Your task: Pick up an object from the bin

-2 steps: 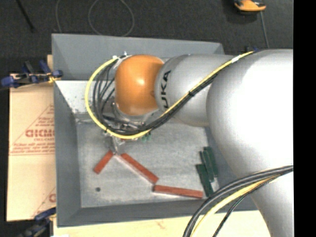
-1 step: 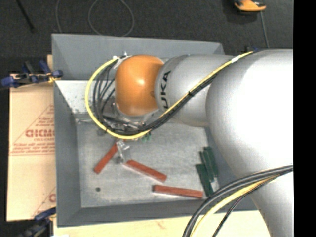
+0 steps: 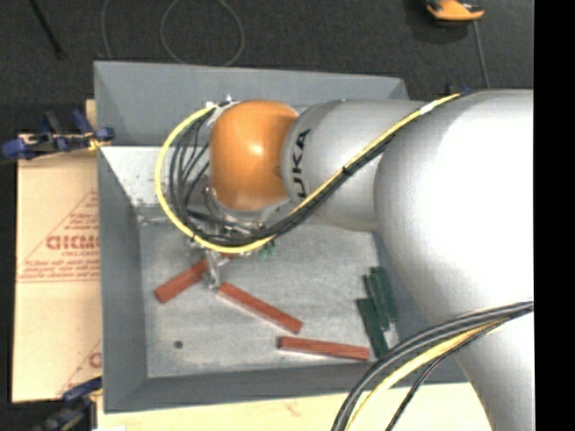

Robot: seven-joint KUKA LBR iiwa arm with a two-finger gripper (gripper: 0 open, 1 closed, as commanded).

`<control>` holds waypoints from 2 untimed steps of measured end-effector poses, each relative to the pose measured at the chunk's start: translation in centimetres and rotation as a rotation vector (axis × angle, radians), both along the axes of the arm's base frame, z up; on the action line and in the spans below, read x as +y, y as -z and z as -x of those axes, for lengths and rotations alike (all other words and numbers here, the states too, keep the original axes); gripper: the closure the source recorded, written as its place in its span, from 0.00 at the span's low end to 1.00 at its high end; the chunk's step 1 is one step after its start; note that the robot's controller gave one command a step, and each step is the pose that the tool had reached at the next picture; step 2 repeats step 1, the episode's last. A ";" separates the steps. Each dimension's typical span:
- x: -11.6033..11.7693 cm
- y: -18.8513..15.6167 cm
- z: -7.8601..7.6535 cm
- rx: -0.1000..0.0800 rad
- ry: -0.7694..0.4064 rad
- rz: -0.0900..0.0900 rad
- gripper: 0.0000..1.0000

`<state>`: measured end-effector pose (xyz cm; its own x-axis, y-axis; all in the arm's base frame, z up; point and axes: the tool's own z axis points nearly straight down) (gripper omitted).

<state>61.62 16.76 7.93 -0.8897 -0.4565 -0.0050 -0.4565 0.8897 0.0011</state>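
My gripper (image 3: 212, 274) reaches down under the arm's wrist into the left middle of the bin. Its tip comes down between two flat red-brown sticks. One short stick (image 3: 179, 285) lies slanted just to its left, and its upper end is at the tip. A longer stick (image 3: 259, 307) runs from the tip down to the right. Whether anything is gripped is hidden by the wrist above.
A third red-brown stick (image 3: 323, 349) lies near the bin's front wall. Dark green bars (image 3: 378, 308) lie by the right wall, partly under the arm. A small green piece (image 3: 267, 251) peeks out beneath the wrist. The arm covers the bin's back and right.
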 end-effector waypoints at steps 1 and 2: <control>-1.8 -14.3 -4.1 -0.010 -0.296 0.003 1.00; -1.8 -14.3 -4.1 -0.010 -0.296 0.003 1.00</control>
